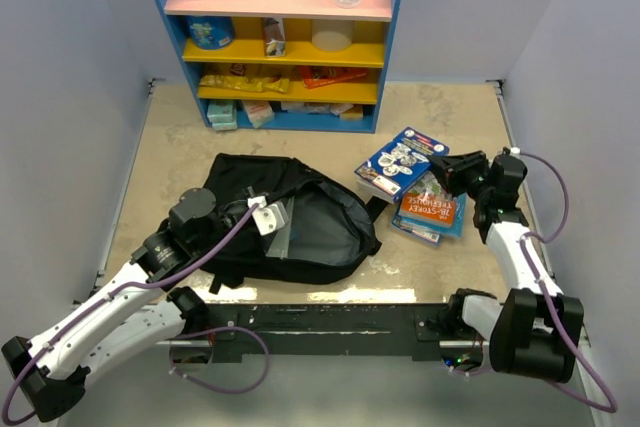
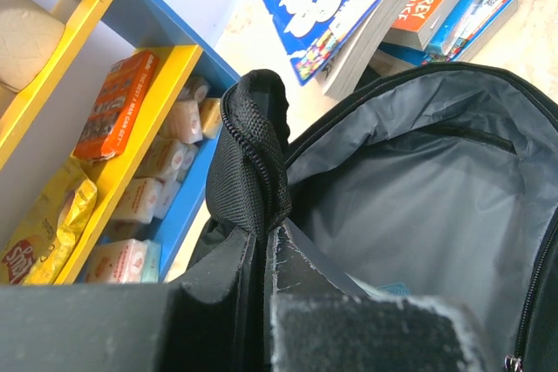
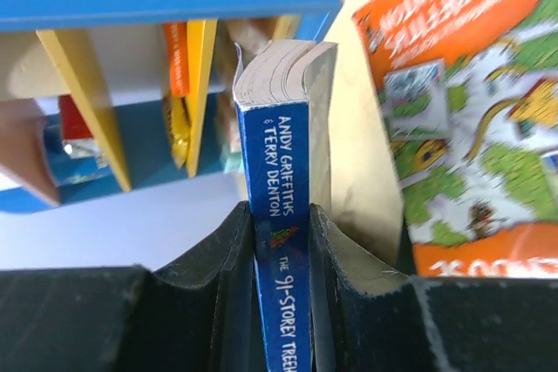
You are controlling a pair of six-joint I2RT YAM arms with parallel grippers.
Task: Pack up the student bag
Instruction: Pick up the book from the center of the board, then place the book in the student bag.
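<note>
The student bag (image 1: 320, 232) lies open on the worktop (image 1: 180, 147), left of centre. The left pincer (image 2: 266, 254) is clamped on the bag's zip edge (image 2: 253, 145). The right pincer (image 3: 281, 241) is clamped on the spine of 1 blue book (image 3: 273, 158), beside an orange book (image 3: 462, 84).

l gripper (image 1: 268, 217) holds bag (image 1: 325, 235) open

Student bag (image 1: 238, 175), books (image 1: 432, 210) on table (image 1: 175, 137)

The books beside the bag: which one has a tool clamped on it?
The blue book, The 91-Storey Treehouse: the right tool pinches its spine. The orange-and-green book lies loose beside it, ungripped.
</note>
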